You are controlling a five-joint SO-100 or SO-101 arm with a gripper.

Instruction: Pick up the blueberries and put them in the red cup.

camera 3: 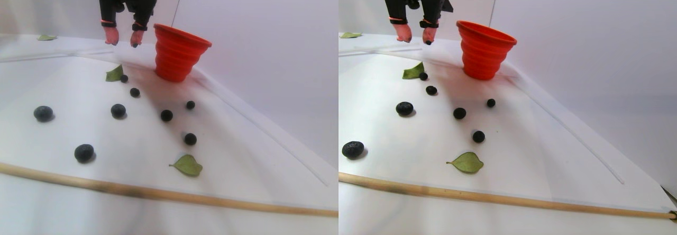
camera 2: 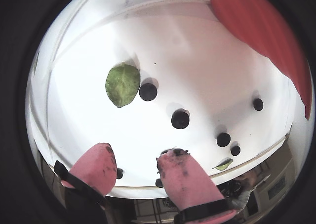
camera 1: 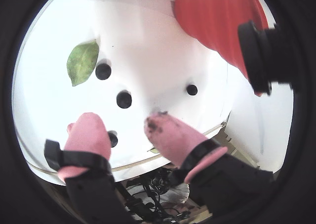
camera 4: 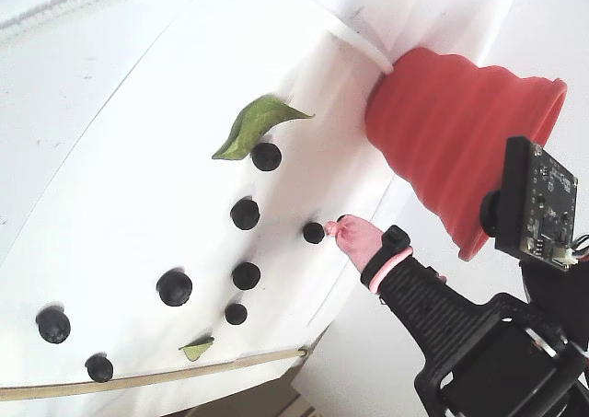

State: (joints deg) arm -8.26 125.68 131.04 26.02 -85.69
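Several dark blueberries (camera 3: 118, 110) lie scattered on the white sheet (camera 3: 63, 87), also seen in a wrist view (camera 2: 180, 119) and the fixed view (camera 4: 245, 214). The red cup (camera 3: 177, 55) stands upright at the back of the sheet, its ribbed wall (camera 4: 451, 150) beside the arm. My gripper (camera 3: 124, 42) hangs high above the sheet just left of the cup's rim. It is open, with nothing between its pink fingertips (camera 1: 163, 127), which carry dark stains. In both wrist views the gripper (camera 1: 122, 120) (camera 2: 139, 151) looks down on the berries.
A green leaf (camera 3: 113, 74) lies next to the berry nearest the cup, and a smaller leaf (camera 3: 188, 165) lies near the front. A thin wooden rod (camera 3: 158, 192) runs along the sheet's front edge. A black camera module (camera 4: 538, 205) rides on the arm by the cup.
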